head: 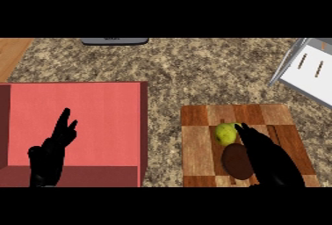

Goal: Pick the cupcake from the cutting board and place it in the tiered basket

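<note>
1. On the speckled stone table (194, 66), a checkered wooden board (201, 145) lies at lower right, made of light and dark squares.
2. A cupcake (236, 161) sits on the board near its lower middle; it shows as a dark brown round shape.
3. Just above the cupcake, touching or nearly touching it, lies a yellow-green fruit (225, 133).
4. The right robot hand (267, 156) comes in from the lower edge over the right part of the board, its black fingers stretched up and left.
5. Its fingertips end just beside the fruit, and its inner edge runs along the cupcake's right side. The fingers look straight and not curled round the cupcake, so this robot hand is released and grasps nothing.
6. The left robot hand (52, 151) shows at lower left, fingers straight and pointing up, released and holding nothing.
7. That robot hand shows in front of a large red box (97, 110) left of the board; a strip of table separates the two.
8. At the upper right corner stands a white and grey rack (308, 70) with thin wooden pieces on it; part of it is cut off by the edge.
9. A grey object (115, 41) lies at the top edge, only partly in view.
10. A wooden strip (13, 52) shows at upper left beside the table.
</note>
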`<action>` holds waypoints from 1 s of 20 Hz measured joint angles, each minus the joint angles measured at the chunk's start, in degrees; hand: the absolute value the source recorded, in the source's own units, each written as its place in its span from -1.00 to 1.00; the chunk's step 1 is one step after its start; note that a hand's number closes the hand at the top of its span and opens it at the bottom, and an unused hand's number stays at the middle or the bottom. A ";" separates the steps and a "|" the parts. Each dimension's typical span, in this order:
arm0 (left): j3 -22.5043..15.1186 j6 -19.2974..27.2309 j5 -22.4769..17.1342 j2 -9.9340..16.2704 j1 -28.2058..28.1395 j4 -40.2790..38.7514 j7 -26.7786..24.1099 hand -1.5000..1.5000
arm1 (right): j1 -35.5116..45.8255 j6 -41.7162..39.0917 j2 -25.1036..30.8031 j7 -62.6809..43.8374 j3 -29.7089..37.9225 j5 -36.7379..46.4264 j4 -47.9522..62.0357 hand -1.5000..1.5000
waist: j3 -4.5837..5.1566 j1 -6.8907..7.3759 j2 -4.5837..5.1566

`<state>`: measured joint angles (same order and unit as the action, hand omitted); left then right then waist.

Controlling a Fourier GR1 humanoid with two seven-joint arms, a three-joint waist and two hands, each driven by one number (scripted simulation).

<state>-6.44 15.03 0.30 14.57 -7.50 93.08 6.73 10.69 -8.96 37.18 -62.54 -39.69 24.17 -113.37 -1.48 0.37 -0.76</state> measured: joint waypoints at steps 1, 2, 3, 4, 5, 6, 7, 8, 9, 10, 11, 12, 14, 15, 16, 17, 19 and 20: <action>0.02 -0.04 0.23 -0.12 -0.13 0.10 -0.47 0.00 | 0.31 -0.24 -0.44 0.05 0.48 -0.57 0.89 -1.00 | 0.01 0.06 0.01; 0.13 -0.22 0.20 -0.18 -0.04 0.00 -0.30 0.00 | 0.68 -0.45 -1.13 0.04 0.46 -0.69 1.62 -1.00 | -0.04 0.06 0.01; 0.19 -0.27 0.42 -0.20 -0.06 -0.04 -0.16 0.00 | 0.50 -0.60 -1.51 0.04 0.25 -0.63 1.98 -1.00 | -0.08 -0.03 -0.02; 0.31 -0.48 0.33 -0.24 -0.15 0.14 -0.12 0.00 | 0.16 -0.67 -1.75 0.31 0.26 -0.61 2.62 -1.00 | -0.03 -0.06 -0.01; 0.38 -0.54 0.50 -0.29 -0.13 0.15 0.02 0.00 | 0.07 -0.81 -1.83 0.68 0.59 -0.75 3.58 -1.00 | -0.05 -0.09 0.00; 0.40 -0.50 0.90 -0.42 -0.29 0.12 -0.43 0.00 | -0.12 -0.90 -1.91 1.08 0.83 -0.80 4.34 -1.00 | -0.11 -0.12 -0.02; 0.47 -0.64 0.95 -0.47 -0.29 0.29 -0.33 0.00 | -0.06 -1.01 -2.43 1.23 0.78 -0.72 5.12 -1.00 | -0.04 -0.08 0.01; 0.63 -0.83 0.87 -0.62 -0.27 0.15 -0.42 0.00 | 0.00 -1.07 -2.82 1.49 0.85 -0.53 6.00 -1.00 | -0.11 -0.10 -0.01; 0.66 -0.96 1.03 -0.66 -0.27 0.21 -0.34 0.00 | 0.04 -1.17 -3.23 1.69 0.86 -0.45 6.65 -1.00 | -0.10 -0.09 -0.01; 0.83 -1.12 0.97 -0.75 -0.32 0.20 -0.25 0.00 | -0.13 -1.29 -3.47 1.67 0.82 -0.42 6.52 -1.00 | -0.12 -0.19 -0.05; 0.91 -1.22 1.11 -0.84 -0.28 0.02 -0.27 0.00 | -0.12 -1.41 -3.63 1.96 0.88 -0.28 7.06 1.00 | -0.20 -0.23 -0.09; 0.96 -1.38 1.20 -0.86 -0.33 0.13 -0.32 0.00 | -0.24 -1.31 -3.96 2.20 0.91 0.25 7.64 1.00 | -0.12 -0.22 -0.14; 1.14 -1.54 1.40 -1.13 -0.63 0.23 -1.11 0.00 | -0.39 -1.11 -4.34 2.89 1.01 1.35 8.36 1.00 | -0.03 -0.24 -0.32; 1.25 -1.65 1.41 -1.29 -0.82 0.23 -1.69 0.00 | -0.54 -1.03 -4.49 3.21 1.06 1.82 8.56 1.00 | -0.02 -0.27 -0.40; 1.31 -1.78 1.55 -1.34 -0.82 0.23 -1.60 0.00 | -0.45 -1.10 -4.43 3.62 1.24 2.13 8.58 1.00 | -0.03 -0.30 -0.41; 1.44 -1.90 1.60 -1.37 -0.74 0.23 -1.11 0.00 | -0.60 -1.08 -4.38 3.96 1.43 2.47 8.45 1.00 | -0.02 -0.38 -0.43; 1.67 -2.26 1.59 -1.47 -0.44 0.00 -0.44 0.00 | -0.49 -0.99 -5.18 4.67 1.34 3.25 9.03 1.00 | -0.03 -0.38 -0.48; 1.66 -2.11 2.11 -1.68 -0.63 0.03 -1.16 0.00 | -0.46 -0.97 -5.22 5.22 1.23 3.79 9.42 1.00 | -0.05 -0.35 -0.52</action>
<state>-4.78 12.92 2.40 12.88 -8.13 93.11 5.57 10.22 -9.93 31.96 -57.33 -38.46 27.96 -103.95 -1.53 0.02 -1.29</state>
